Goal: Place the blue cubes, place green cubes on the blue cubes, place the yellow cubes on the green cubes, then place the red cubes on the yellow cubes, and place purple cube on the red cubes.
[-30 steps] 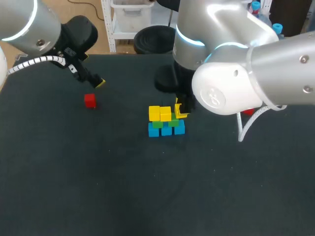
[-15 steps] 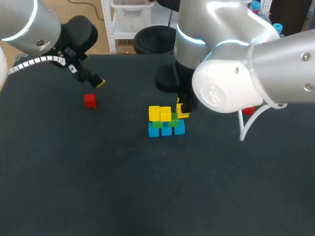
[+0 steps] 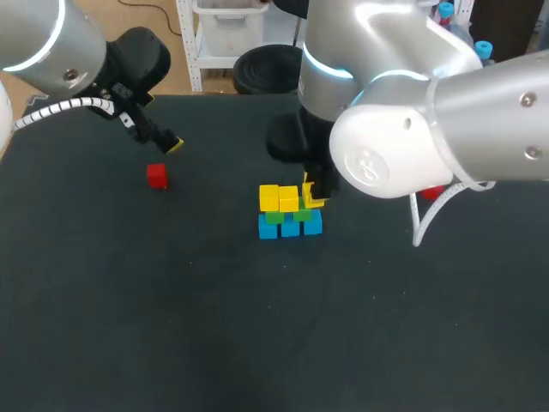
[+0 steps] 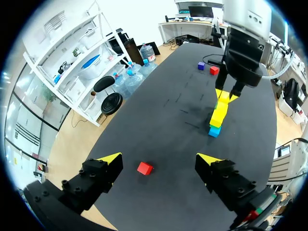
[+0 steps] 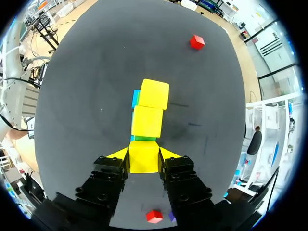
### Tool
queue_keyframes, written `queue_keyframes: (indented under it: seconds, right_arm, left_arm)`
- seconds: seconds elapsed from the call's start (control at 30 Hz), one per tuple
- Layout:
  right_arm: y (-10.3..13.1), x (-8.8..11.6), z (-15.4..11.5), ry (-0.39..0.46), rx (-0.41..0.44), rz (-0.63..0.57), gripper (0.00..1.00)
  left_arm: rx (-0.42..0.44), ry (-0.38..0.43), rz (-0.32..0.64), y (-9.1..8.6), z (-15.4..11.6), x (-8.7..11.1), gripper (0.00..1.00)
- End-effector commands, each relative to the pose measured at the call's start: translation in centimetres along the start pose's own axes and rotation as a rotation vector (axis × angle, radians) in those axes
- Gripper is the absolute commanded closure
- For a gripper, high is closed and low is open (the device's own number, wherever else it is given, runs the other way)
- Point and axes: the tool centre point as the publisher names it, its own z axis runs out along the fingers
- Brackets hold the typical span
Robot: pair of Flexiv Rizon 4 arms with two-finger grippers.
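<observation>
From above, the right arm has edged a little toward the left over the last second, and its right fingers [image 3: 314, 197] now hang at the right end of the stack. What they carry cannot be told from their own yellow tips here. The stack itself has not shifted. Blue cubes [image 3: 290, 227] sit in a row on the table [image 3: 257, 343], green cubes [image 3: 302, 214] lie on them, and two yellow cubes [image 3: 279, 198] top the left and middle. The left arm has stayed put, its left fingers [image 3: 173, 144] above and behind the loose red cube [image 3: 156, 176], which has not moved either. I judge this small shift to be a final lining-up before the yellow layer is finished.

In the left wrist view, the left fingers stand wide apart with nothing between them. The loose red cube lies on the table ahead of them, untouched. Far across the table the right fingers hover at the stack, and a second red cube [image 4: 214, 70] and the purple cube [image 4: 201, 65] wait beyond it.

In the right wrist view, the right fingers are closed on a third yellow cube [image 5: 143, 156], one finger on each side. It sits directly over the last bare green cube and in line with the two yellow cubes already placed, so the red and purple layers are yet to come.

No brand, label or writing can be read on the cubes, the table or the arms in any view.
</observation>
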Motion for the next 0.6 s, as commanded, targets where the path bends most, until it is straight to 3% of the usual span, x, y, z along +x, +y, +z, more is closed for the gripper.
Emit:
queue_keyframes:
  seconds: [0.03, 0.6]
  right_arm:
    - [-0.03, -0.13, 0.09, -0.001, -0.008, 0.005, 1.00]
    - [-0.11, -0.50, 0.24, -0.005, -0.016, 0.004, 1.00]
  left_arm:
    - [0.004, -0.001, 0.002, 0.16, 0.11, -0.02, 0.00]
    - [0.004, -0.001, 0.002, 0.16, 0.11, -0.02, 0.00]
